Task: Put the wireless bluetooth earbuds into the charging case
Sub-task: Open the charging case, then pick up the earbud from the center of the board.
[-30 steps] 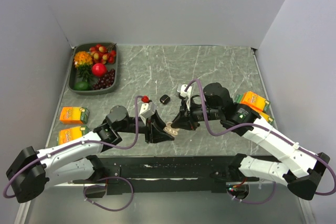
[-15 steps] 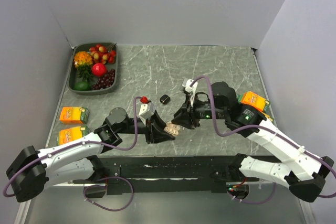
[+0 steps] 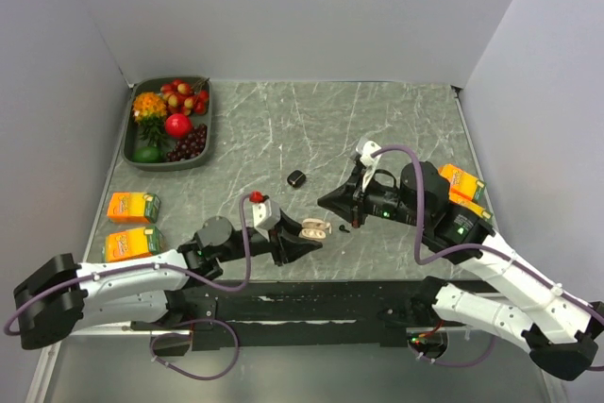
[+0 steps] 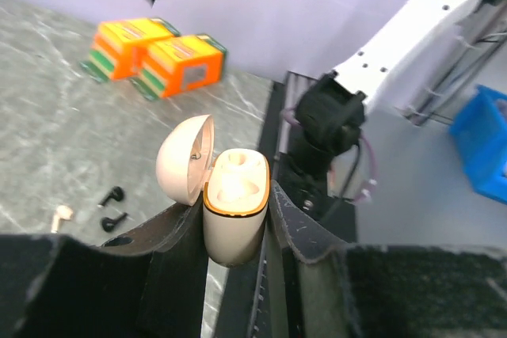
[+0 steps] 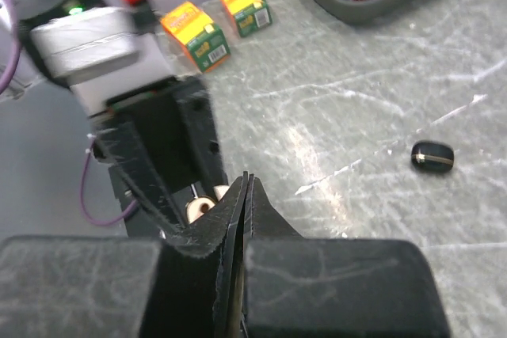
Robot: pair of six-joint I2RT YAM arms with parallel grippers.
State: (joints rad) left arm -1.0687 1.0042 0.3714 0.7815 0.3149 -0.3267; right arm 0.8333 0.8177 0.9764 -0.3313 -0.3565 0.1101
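My left gripper (image 3: 309, 233) (image 4: 236, 207) is shut on a beige charging case (image 3: 313, 228) (image 4: 234, 211), held upright. Its lid (image 4: 184, 160) is swung open and the two wells inside hold nothing. Two tiny black earbuds (image 4: 115, 193) (image 4: 113, 219) lie on the table beside a pale speck (image 4: 62, 212). In the top view they show as a dark spot (image 3: 343, 229) just right of the case. My right gripper (image 3: 326, 202) (image 5: 245, 184) hangs right of the case, shut with nothing in it. The case (image 5: 202, 207) peeks out behind its tip.
A small glossy black pebble-shaped box (image 3: 296, 177) (image 5: 432, 156) lies shut mid-table. A grey tray (image 3: 166, 165) of fruit stands at the back left. Orange cartons sit at the left (image 3: 132, 207) (image 3: 130, 243) and the right (image 3: 460, 183) (image 4: 158, 57).
My right gripper moved up, away from the case, and its jaws closed. My left gripper shifted a little right with the case, whose lid now stands open.
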